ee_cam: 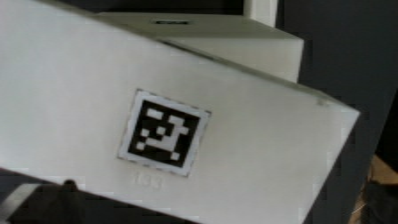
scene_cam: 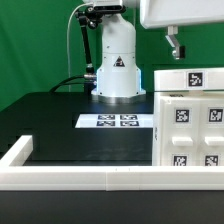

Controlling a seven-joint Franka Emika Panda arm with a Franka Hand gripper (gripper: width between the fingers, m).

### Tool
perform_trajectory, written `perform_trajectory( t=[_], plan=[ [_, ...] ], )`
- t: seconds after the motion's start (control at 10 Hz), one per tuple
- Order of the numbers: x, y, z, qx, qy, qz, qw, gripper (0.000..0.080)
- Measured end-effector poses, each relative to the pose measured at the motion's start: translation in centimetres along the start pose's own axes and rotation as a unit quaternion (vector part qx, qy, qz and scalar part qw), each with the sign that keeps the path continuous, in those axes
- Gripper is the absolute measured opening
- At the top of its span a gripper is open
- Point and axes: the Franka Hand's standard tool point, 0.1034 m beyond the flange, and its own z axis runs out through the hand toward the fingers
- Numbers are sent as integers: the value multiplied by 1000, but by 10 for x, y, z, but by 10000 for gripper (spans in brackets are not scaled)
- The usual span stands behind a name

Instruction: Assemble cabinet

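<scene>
- The cabinet (scene_cam: pixel 190 120) stands on the black surface (scene_cam: pixel 50 115) at the exterior view's right, its tagged blocks facing the camera.
- The pincer (scene_cam: pixel 176 48) hangs above it, spread wide and gripping nothing.
- The marker board (scene_cam: pixel 118 121) lies just beside the cabinet, before the arm's base (scene_cam: pixel 115 65).

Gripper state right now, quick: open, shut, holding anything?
Gripper: open, holding nothing; it hangs above the cabinet.
</scene>
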Motion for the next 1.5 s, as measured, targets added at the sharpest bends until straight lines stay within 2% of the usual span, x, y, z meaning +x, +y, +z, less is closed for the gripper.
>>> perform_trajectory(
  t=[0.2, 0.5, 0.7, 0.9, 1.0, 1.1, 1.3, 1.5],
  plan=[
    [-1, -2, 1, -3, -3, -98, 995, 796],
    [-4, 3, 6, -6, -14, -242, 970, 796],
    [-6, 4, 11, -5, -19, -292, 956, 796],
    [-8, 7, 13, -9, -23, -358, 933, 796],
    [-9, 10, 15, -7, -25, -407, 913, 796],
    [-9, 12, 16, -8, -27, -424, 905, 796],
    [-9, 19, 17, -10, -31, -487, 873, 796],
    [-11, 22, 20, -9, -33, -479, 877, 796]
  ],
)
